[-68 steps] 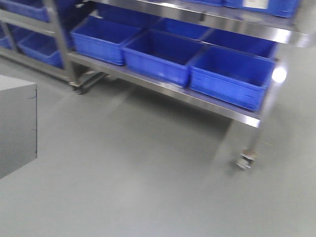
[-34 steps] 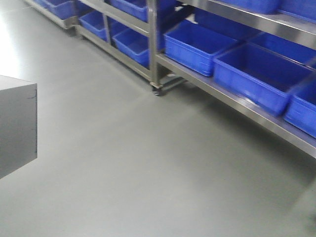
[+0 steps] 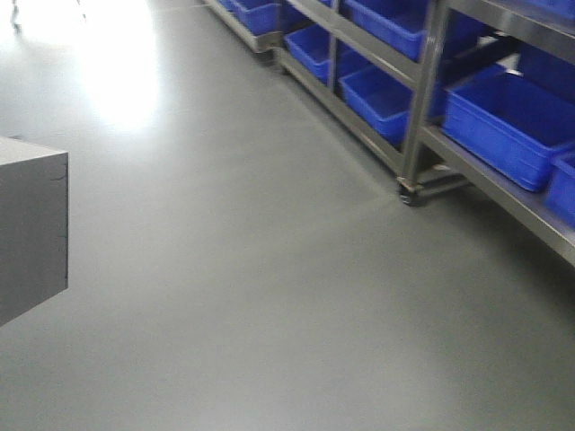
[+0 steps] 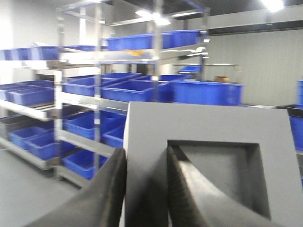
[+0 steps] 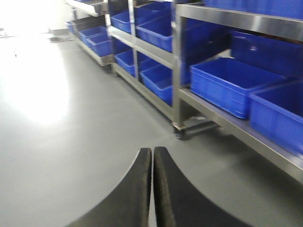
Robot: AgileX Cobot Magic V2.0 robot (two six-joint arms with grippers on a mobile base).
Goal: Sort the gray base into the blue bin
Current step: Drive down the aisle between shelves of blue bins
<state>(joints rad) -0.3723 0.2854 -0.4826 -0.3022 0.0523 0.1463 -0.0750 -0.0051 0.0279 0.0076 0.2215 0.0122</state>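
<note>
So the gray base is up off the floor in the left gripper. It's a matte light-gray plastic block with a square sunken window, darker inside, cut into the face. The black, curved, ribbed-looking fingers are clamped on one wall of it, one outside and one down in the window. The right gripper has its smooth black fingers pressed together with nothing between them. The floor is smooth gray with a slight sheen and a big white glare patch toward its far left corner. Shiny steel racks run along the floor's right edge, loaded with deep blue plastic crates. I can't tell which one is the target bin. A flat gray boxy shape pokes in at the left edge of the front view, and I can't say if it's the same block. Compared to half a second back, the front view has swung. The rack leg with the caster slid rightward, more far floor and glare show, and the boxy shape sits in the same spot.
</note>
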